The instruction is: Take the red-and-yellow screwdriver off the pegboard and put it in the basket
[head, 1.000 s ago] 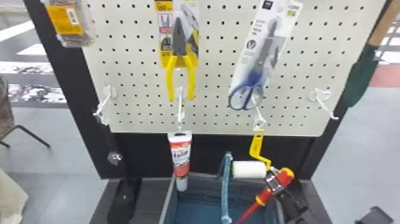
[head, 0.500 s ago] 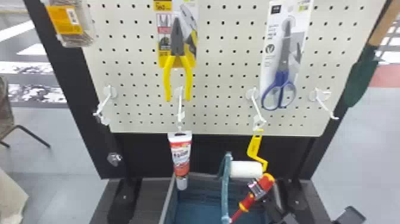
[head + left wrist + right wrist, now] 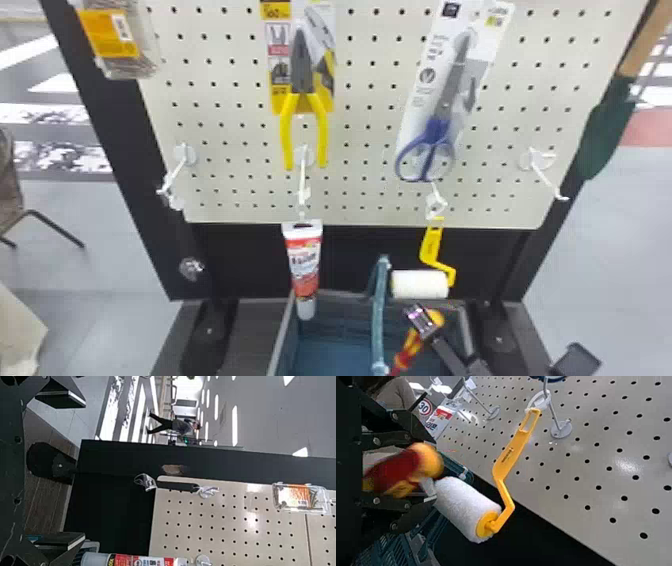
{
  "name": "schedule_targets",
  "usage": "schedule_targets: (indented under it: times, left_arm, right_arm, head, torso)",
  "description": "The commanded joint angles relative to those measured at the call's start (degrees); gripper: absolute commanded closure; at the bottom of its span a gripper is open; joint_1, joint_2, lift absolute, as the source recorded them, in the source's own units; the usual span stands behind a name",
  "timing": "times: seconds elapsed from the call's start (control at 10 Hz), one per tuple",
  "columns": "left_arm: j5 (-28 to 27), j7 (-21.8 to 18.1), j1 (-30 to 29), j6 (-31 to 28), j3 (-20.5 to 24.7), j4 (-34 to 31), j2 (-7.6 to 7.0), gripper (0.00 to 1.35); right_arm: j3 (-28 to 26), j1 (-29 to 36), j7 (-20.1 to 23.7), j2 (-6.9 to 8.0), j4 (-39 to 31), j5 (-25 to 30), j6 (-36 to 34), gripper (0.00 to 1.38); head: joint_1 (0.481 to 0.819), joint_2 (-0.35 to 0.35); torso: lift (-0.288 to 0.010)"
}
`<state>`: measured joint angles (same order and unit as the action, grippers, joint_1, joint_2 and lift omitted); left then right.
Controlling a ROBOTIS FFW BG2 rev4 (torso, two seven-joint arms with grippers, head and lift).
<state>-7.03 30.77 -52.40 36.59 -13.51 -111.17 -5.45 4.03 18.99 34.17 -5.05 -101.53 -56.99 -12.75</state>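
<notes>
In the head view my right gripper (image 3: 423,321) is over the right part of the blue basket (image 3: 284,336), opening to let go of the red-and-yellow screwdriver (image 3: 409,350). The screwdriver slants, yellow handle end up, its lower part leaning left beside the basket's raised handle (image 3: 379,312). In the right wrist view the blurred screwdriver handle (image 3: 401,470) lies between the fingers of the right gripper (image 3: 421,471), close to the paint roller. The left wrist view has my left gripper (image 3: 63,470) wide open, nothing between its fingers, left of the board.
A yellow-handled paint roller (image 3: 420,284) hangs right behind the screwdriver. A glue tube (image 3: 302,265) hangs over the basket's left part. Scissors (image 3: 432,140) and yellow pliers (image 3: 302,100) hang higher on the pegboard (image 3: 360,190). A green trowel (image 3: 174,485) is at the board's edge.
My right gripper has carried the screwdriver left and slightly down, and it stands steeper. The packaged scissors swung right, then back left. The roller has shifted slightly.
</notes>
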Motion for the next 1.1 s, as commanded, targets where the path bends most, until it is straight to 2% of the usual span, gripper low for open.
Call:
schedule_targets:
  times: [0.0, 0.1, 0.2, 1.0]
  left_arm:
    - [0.00, 0.08, 0.08, -0.03, -0.02, 0.00, 0.00, 0.13]
    - [0.00, 0.00, 0.08, -0.03, -0.02, 0.00, 0.00, 0.13]
    - [0.00, 0.00, 0.08, 0.06, -0.02, 0.00, 0.00, 0.13]
    - [-0.09, 0.08, -0.05, 0.06, -0.02, 0.00, 0.18, 0.13]
  right_arm:
    - [0.45, -1.12, 0.55, -0.75, 0.76, 0.48, 0.00, 0.75]
    - [0.45, -1.24, 0.64, -0.67, 0.62, 0.65, 0.00, 0.71]
    - [0.45, -1.24, 0.73, -0.75, 0.62, 0.74, 0.00, 0.62]
    - [0.36, -1.36, 1.08, -0.93, 0.48, 0.57, 0.00, 0.61]
  head:
    - [0.549, 0.000]
    - [0.549, 0.000]
    - [0.549, 0.000]
    - [0.549, 0.000]
  torso:
    - [-0.100]
    - [-0.100]
    - [-0.100]
    - [-0.100]
